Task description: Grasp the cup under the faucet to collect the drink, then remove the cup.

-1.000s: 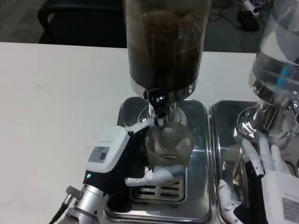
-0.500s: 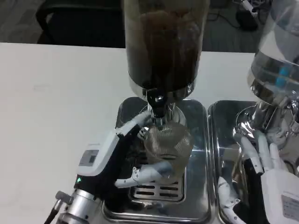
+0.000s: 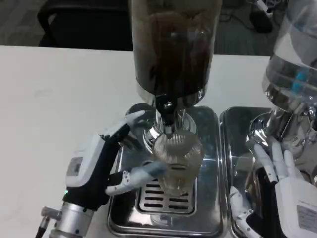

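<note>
Ribbed cup (image 3: 177, 157) under faucet (image 3: 167, 110) | left hand (image 3: 97, 163) fingers (image 3: 141, 173) spread, beside cup, apparently touching

Two dispensers are standing on the table: one dark (image 3: 173, 49), one clear (image 3: 294, 54). Two trays are lying beneath them, left (image 3: 208, 218) and right (image 3: 237, 129). One cup (image 3: 177, 158) is sitting under one faucet (image 3: 166, 111).

White counter (image 3: 59, 99) takes up most of the scene, with a black chair (image 3: 74, 22) tucked behind it (only partly visible), grey floor (image 3: 20, 22) beyond, cables (image 3: 262, 12) top right.
</note>
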`<act>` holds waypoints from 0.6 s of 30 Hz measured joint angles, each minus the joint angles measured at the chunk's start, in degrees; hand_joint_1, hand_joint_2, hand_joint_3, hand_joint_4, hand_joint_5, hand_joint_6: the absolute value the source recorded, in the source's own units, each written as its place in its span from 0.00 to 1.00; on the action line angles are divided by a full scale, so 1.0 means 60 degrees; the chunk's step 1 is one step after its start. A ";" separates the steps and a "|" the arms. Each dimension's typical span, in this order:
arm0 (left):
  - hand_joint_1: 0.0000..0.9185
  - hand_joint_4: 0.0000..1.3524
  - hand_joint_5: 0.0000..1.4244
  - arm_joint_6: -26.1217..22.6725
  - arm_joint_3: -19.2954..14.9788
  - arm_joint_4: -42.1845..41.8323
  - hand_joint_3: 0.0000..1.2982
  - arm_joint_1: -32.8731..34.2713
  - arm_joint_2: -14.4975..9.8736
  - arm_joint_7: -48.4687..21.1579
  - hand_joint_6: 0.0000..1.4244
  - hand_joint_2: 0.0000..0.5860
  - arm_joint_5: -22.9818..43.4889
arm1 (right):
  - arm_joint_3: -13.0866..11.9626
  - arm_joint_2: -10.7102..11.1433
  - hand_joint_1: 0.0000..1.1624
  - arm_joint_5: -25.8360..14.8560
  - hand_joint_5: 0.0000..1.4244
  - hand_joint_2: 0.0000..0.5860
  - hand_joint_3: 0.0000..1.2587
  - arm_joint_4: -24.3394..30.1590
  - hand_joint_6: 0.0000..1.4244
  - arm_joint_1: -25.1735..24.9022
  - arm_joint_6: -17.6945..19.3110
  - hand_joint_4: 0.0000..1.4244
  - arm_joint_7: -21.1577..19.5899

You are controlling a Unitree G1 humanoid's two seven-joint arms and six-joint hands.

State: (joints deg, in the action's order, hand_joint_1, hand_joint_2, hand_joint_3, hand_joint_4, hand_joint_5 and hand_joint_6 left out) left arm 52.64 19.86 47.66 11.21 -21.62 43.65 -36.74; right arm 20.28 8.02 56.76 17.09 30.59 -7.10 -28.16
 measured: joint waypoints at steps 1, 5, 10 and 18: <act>0.00 0.28 0.42 0.0090 -0.0261 -0.0389 0.22 -0.0267 -0.0160 -0.0132 0.45 0.02 0.0171 | -0.0019 0.0046 0.21 -0.0002 0.00 0.90 0.11 0.0000 0.08 -0.0009 0.0001 0.00 0.0001; 0.00 0.18 0.30 0.0105 -0.1040 -0.1391 0.13 -0.0873 -0.0549 -0.0848 0.32 0.01 0.0908 | -0.0139 0.0233 0.20 -0.0078 0.00 0.90 0.11 0.0000 0.08 -0.0064 0.0024 0.00 0.0035; 0.00 0.04 0.15 0.0106 -0.1855 -0.2661 0.06 -0.1402 -0.0848 -0.2431 0.08 0.06 0.2340 | -0.0231 0.0364 0.20 -0.0264 0.00 0.89 0.10 -0.0001 0.08 -0.0274 0.0069 0.00 0.0324; 0.00 0.00 0.10 0.0173 -0.2472 -0.4311 0.02 -0.2151 -0.0863 -0.4659 0.03 0.09 0.4013 | -0.0462 0.0948 0.20 -0.0339 0.00 0.86 0.06 -0.0032 0.07 -0.0850 0.0163 0.00 0.0915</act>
State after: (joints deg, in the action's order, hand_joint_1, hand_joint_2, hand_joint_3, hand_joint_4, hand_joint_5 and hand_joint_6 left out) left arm 53.67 5.03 21.80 -1.69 -26.79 15.70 -12.66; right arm 17.51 13.71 54.73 16.89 25.49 -6.12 -22.67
